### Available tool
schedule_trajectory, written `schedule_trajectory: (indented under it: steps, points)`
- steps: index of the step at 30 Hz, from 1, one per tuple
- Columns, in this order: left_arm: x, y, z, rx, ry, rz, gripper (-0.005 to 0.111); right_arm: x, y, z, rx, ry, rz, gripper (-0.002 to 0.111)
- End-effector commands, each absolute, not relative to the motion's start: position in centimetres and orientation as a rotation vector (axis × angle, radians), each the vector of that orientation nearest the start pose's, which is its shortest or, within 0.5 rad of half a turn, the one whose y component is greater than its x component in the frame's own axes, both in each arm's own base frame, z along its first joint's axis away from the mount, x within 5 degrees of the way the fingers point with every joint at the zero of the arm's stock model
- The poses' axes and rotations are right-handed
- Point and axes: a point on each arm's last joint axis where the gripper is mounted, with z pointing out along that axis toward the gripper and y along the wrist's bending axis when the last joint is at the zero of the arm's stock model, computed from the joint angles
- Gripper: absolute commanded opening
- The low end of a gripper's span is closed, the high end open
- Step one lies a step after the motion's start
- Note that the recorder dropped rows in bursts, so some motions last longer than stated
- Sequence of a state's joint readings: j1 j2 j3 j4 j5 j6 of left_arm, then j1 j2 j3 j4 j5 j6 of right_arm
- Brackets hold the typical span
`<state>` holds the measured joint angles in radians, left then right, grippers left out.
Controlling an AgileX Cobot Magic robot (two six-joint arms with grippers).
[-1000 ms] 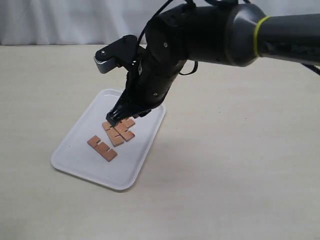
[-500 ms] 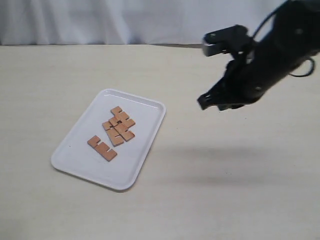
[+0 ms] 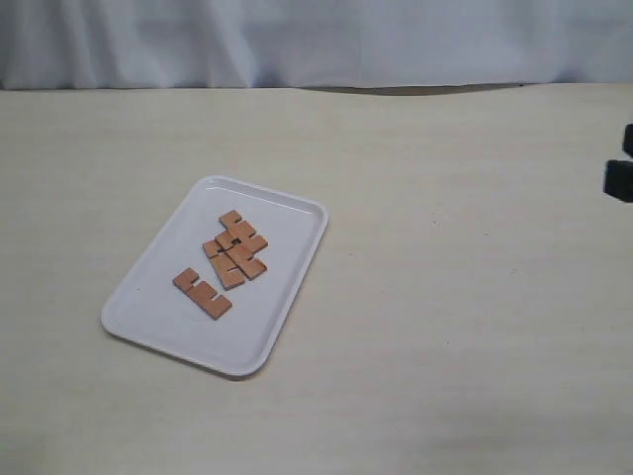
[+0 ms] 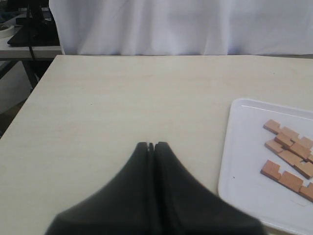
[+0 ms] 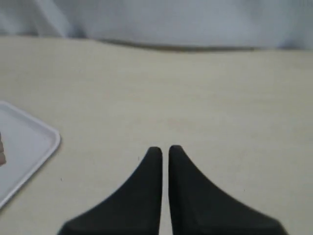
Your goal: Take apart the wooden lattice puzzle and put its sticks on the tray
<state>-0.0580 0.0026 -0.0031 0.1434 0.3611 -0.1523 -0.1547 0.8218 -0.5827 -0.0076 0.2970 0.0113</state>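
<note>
Left gripper [image 4: 150,145]: jaws pressed together, nothing held. It hangs over the bare table [image 3: 445,297], with the tray ahead and off to one side.
Right gripper [image 5: 161,148]: jaws drawn to a hairline slit with nothing between them. Only a corner of the tray shows in its view.
Tray [image 3: 148,297]: left of middle in the exterior view, long axis running near-left to far-right.
Lone stick [image 3: 202,293]: flat on the tray's near half, long axis crosswise to the tray's, apart from the rest.
Pile of sticks [image 3: 236,244]: mid-tray, overlapping and touching, apparently three, lying much the same way.
Lattice: none is assembled, so the task is done.
Nearer arm: left, by judgement.
</note>
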Motion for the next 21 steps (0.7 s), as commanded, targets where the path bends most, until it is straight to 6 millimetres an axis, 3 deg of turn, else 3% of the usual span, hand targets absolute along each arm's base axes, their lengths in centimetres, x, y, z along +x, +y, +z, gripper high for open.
schedule_trajectory:
  steps: [1,4,11,21]
  points:
    - [5.3,0.1,18.2,0.011,1.835,-0.01,0.0,11.5,-1.9,30.3,0.142,1.756,-0.119,0.005]
    - [5.3,0.1,18.2,0.011,1.835,-0.01,0.0,7.7,-1.3,29.7,0.13,1.587,-0.125,0.005]
    - [5.3,0.1,18.2,0.011,1.835,-0.01,0.0,3.5,-0.6,28.8,0.112,1.386,-0.137,0.005]
    - [5.3,0.1,18.2,0.011,1.835,-0.01,0.0,3.4,-0.5,28.4,0.142,1.426,-0.087,0.005]
